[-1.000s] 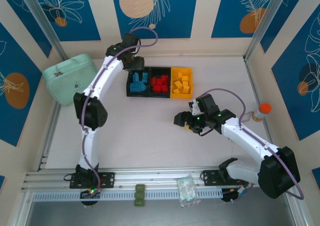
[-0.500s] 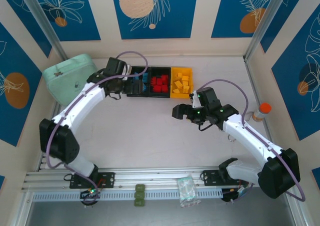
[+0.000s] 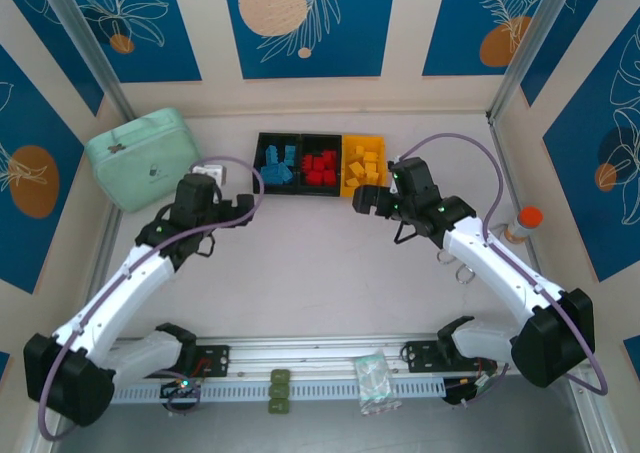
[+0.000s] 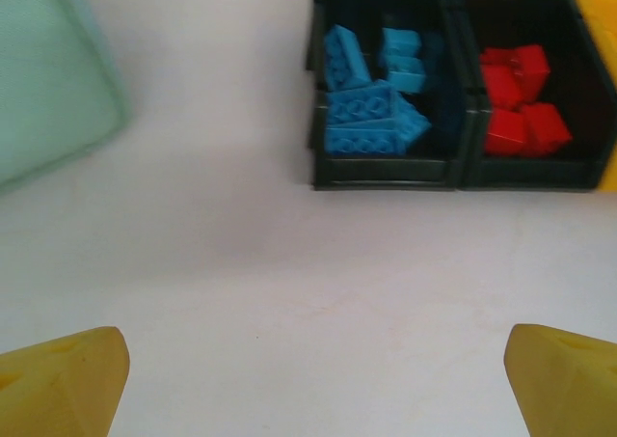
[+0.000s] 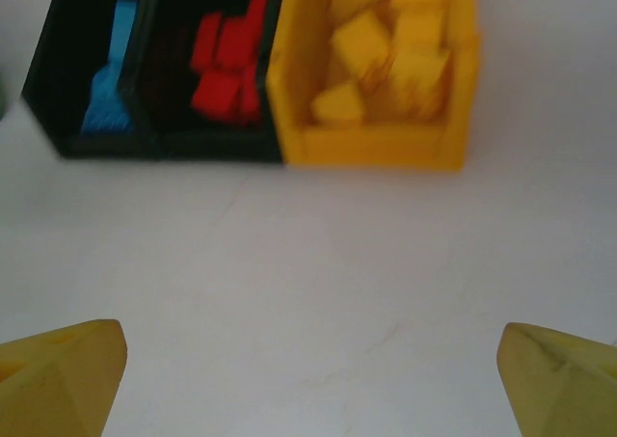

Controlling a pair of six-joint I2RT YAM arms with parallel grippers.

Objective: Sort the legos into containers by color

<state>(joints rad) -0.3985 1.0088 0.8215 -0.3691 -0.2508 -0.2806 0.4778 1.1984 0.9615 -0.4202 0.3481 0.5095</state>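
Observation:
The containers stand in a row at the back of the table. A black bin (image 3: 275, 165) (image 4: 384, 90) holds several blue legos (image 4: 371, 119). The middle black bin (image 3: 320, 166) (image 5: 207, 70) holds red legos (image 4: 516, 99). The yellow bin (image 3: 362, 166) (image 5: 381, 138) holds yellow legos (image 5: 395, 41). My left gripper (image 3: 226, 203) (image 4: 313, 389) is open over bare table, down-left of the blue bin, with nothing between its yellow fingertips (image 4: 58, 379). My right gripper (image 3: 362, 199) (image 5: 310, 379) is open just in front of the yellow bin, also with nothing in it.
A mint-green zip case (image 3: 140, 158) (image 4: 48, 80) lies at the back left. An orange-capped bottle (image 3: 522, 225) stands by the right wall. Metal frame posts rise at both back corners, and a rail (image 3: 320, 358) runs along the near edge.
My left arm has pulled back from the blue bin toward the near left. My right gripper has moved from mid-table up to the yellow bin. Both grippers have opened wide.

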